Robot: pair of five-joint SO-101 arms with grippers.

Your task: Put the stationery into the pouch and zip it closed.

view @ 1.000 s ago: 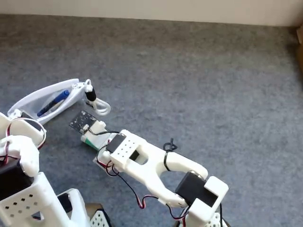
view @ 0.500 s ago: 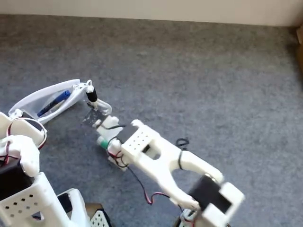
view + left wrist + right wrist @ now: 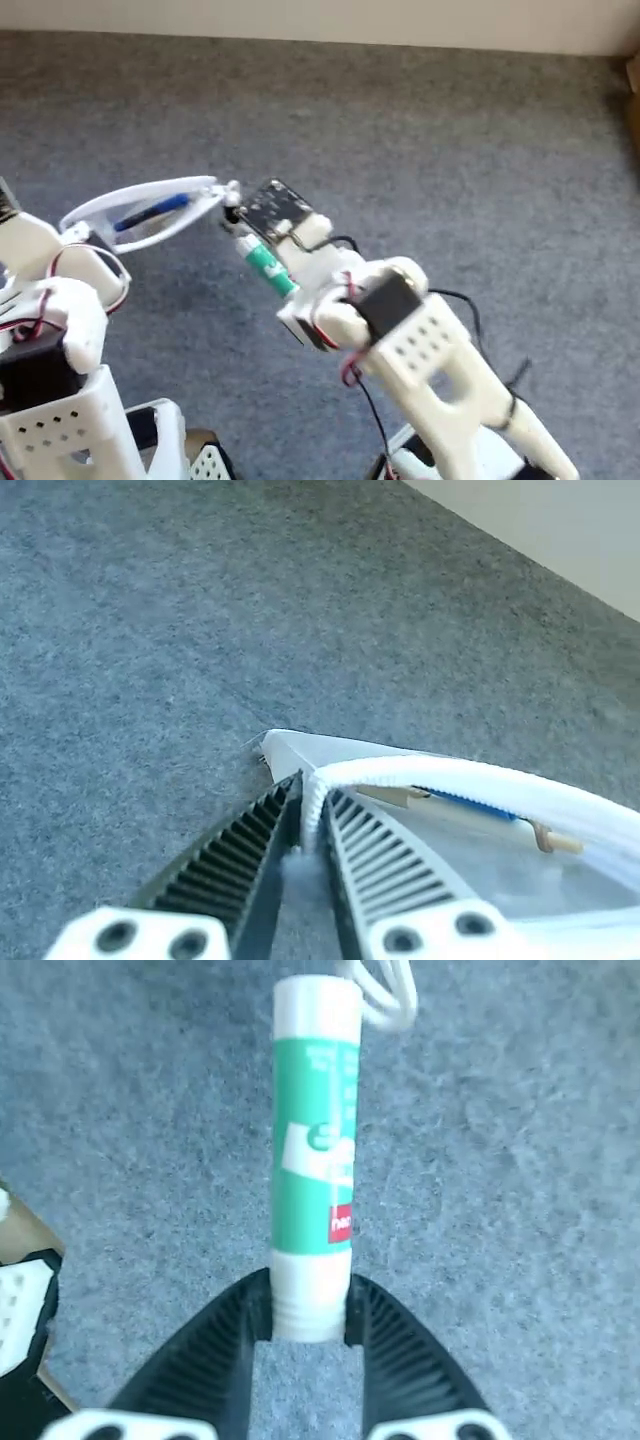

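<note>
Lifting glue stick (image 3: 312, 1160) toward pouch (image 3: 500, 855), right jaws clamped on it; left jaws pinching pouch edge.

glossy plastic pouch (image 3: 165, 228), rough matt carpet (image 3: 450, 150)

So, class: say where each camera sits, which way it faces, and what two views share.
High view: fixed overhead, facing down on the grey surface; the left arm and right arm show.
Left wrist view: on the left wrist, facing along its jaws, shut on the edge of the pouch.
Right wrist view: on the right wrist, facing along its jaws, shut on the glue stick.
Shared: high and left wrist views both show the pouch with the blue pen inside.
</note>
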